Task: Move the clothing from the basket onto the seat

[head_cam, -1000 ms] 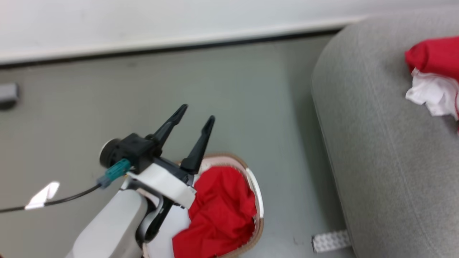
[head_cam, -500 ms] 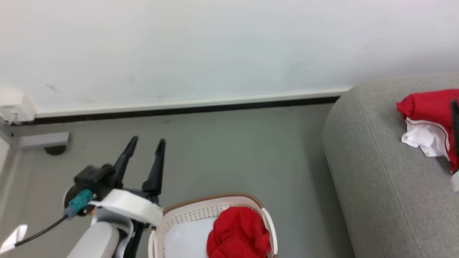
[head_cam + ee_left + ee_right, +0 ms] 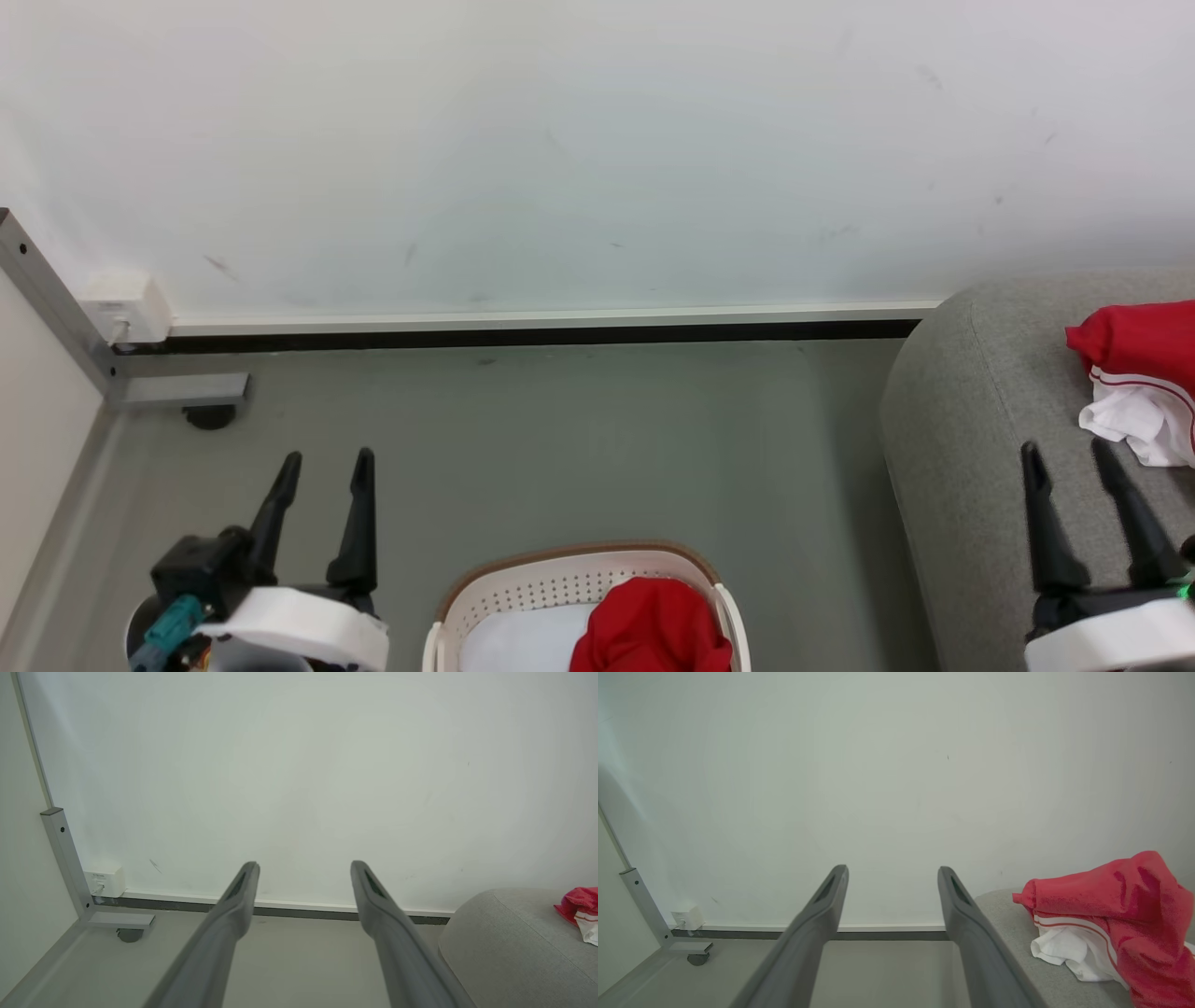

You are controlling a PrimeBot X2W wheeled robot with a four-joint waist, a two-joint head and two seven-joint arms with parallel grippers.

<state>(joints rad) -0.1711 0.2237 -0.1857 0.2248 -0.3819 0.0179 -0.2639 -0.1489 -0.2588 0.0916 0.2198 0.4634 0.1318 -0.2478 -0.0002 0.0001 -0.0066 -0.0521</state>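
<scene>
Two garments, two places: one red garment [image 3: 1134, 341] lies crumpled on the seat [image 3: 971, 448], just ahead of the right gripper [image 3: 1066, 448] and to its outer side. The other red garment [image 3: 653, 625] sits in the basket [image 3: 579, 553], low between the two grippers and against a pale pad [image 3: 523, 644].

Probable hazards:
- A descent into the basket could pinch the pale pad along with the red fabric, since the two touch.
- A shallow pinch on a loose fold could let the cloth slip free during the carry.
- The long fingers could strike the brown rim or catch the perforated wall and tip the basket.
- A trailing end might drag on the floor [image 3: 597, 439] between basket and seat.

Left gripper [image 3: 327, 457]: jaws spread fully, nothing between them, touching nothing, poised over bare floor with the basket to its inner side. Right gripper: likewise wide apart and empty — fingers raised over the seat's rounded edge, apparently clear of the fabric.
</scene>
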